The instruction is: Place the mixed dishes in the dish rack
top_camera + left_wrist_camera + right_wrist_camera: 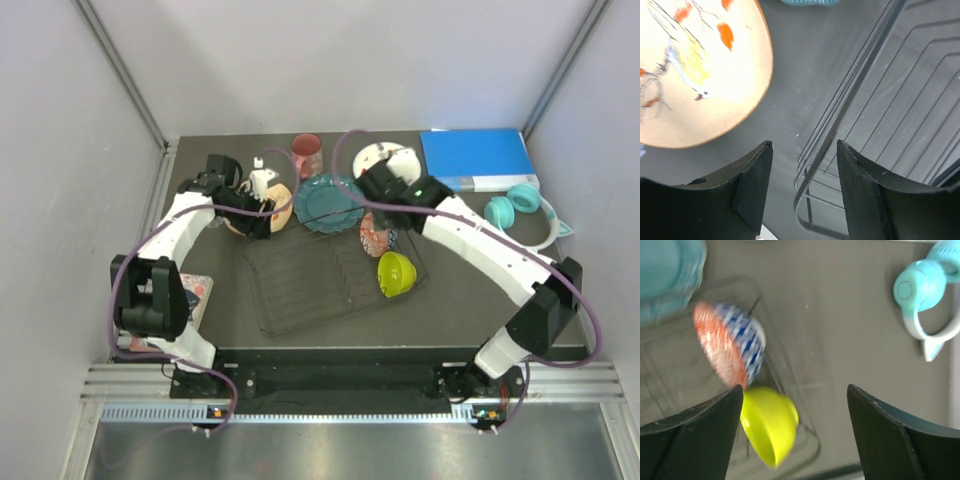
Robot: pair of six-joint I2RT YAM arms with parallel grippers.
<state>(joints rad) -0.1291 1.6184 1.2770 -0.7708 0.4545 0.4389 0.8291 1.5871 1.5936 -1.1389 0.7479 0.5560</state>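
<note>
The black wire dish rack (300, 285) lies mid-table. The lime-green bowl (396, 273) and the pink patterned bowl (376, 235) stand on edge at its right end. The teal scalloped plate (330, 203) lies at the rack's far edge. The cream-yellow floral plate (280, 212) lies left of it. The pink-red mug (307, 152) and the white plate (385, 158) stand at the back. My left gripper (258, 218) is open and empty, between the cream plate (695, 70) and the rack's corner (812, 165). My right gripper (372, 190) is open and empty above both bowls (769, 422). I cannot make out the glass.
A blue binder (475, 158) lies at the back right. Teal headphones (525, 212) lie beside it and also show in the right wrist view (920, 295). A flat patterned item (197, 293) lies at the table's left edge. Grey walls close in both sides.
</note>
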